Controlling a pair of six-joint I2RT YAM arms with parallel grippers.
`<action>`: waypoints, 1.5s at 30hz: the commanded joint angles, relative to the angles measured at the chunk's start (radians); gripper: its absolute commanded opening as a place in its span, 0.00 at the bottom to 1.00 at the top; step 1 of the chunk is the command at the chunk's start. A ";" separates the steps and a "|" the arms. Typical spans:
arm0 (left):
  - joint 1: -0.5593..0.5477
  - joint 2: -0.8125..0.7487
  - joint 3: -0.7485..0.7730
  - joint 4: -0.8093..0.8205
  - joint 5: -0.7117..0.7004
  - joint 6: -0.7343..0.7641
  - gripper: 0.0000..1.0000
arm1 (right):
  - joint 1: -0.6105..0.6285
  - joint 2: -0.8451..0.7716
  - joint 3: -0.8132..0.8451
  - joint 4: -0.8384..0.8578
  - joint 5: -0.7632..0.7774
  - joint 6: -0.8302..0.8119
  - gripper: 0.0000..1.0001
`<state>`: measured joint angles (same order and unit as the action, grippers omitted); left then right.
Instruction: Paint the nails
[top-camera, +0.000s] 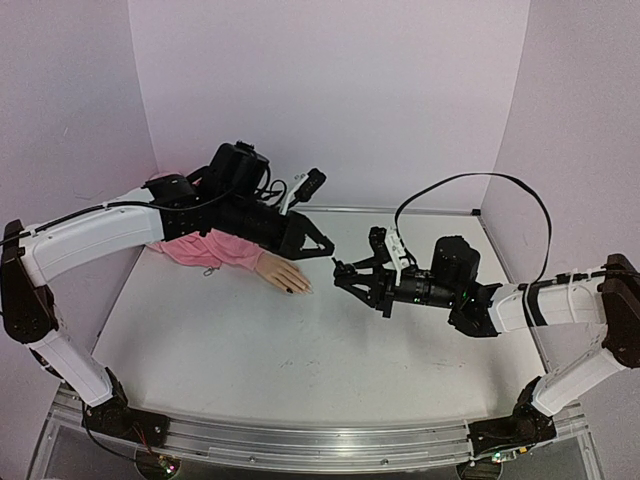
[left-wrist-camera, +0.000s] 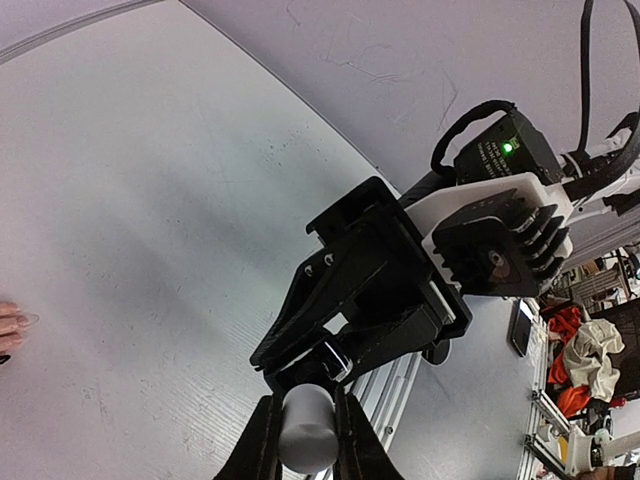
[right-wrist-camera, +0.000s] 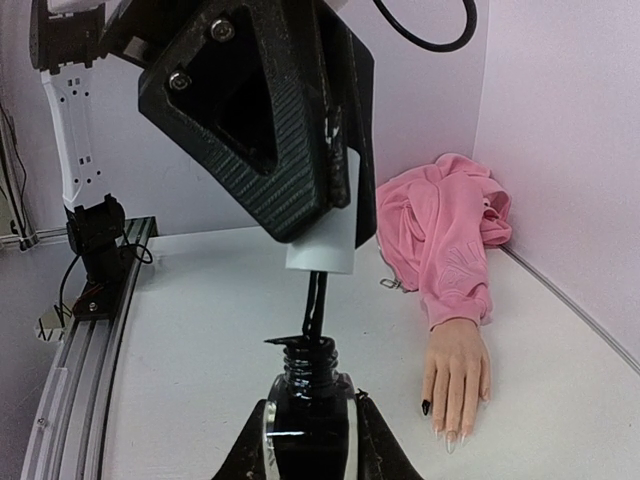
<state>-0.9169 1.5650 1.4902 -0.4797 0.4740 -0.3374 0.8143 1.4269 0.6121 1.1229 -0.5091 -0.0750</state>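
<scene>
Pink sleeve (top-camera: 200, 248): bunched in the far left corner of the table (top-camera: 220, 350), against the walls.
Mannequin hand (right-wrist-camera: 455, 375): beige, lying palm down out of the sleeve, fingers pointing away from the corner toward the table's middle.
Nails (right-wrist-camera: 426, 407): at the tips of that hand, near the far edge, left of centre; the little finger's is dark, and the others look pale, though they are small.
Left gripper (left-wrist-camera: 303, 405): fingers pressed onto a pale cylindrical brush cap (left-wrist-camera: 305, 440), pinching it from both sides above the bottle.
Brush (right-wrist-camera: 315, 305): dark stem hanging from the cap, its tip down inside the bottle's neck.
Right gripper (right-wrist-camera: 310, 415): fingers clamped on the black polish bottle (right-wrist-camera: 308, 385), which is upright with its mouth open, to the right of the mannequin hand and apart from it.
Bottle's height: cannot tell whether it touches the table.
Rail (top-camera: 300, 440): aluminium, along the near edge, carrying both arm bases.
</scene>
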 joint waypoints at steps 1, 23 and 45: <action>-0.007 0.003 0.053 0.030 0.019 0.009 0.00 | 0.005 -0.017 0.011 0.083 -0.024 0.000 0.00; -0.023 0.037 0.048 0.032 0.037 -0.005 0.00 | 0.008 -0.026 0.006 0.087 -0.005 0.002 0.00; -0.030 0.111 0.154 -0.215 -0.232 -0.126 0.00 | 0.177 0.087 0.208 0.224 0.729 -0.111 0.00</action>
<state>-0.9363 1.6497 1.5948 -0.5781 0.3241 -0.4072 0.9298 1.4776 0.6777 1.1042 -0.1055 -0.1116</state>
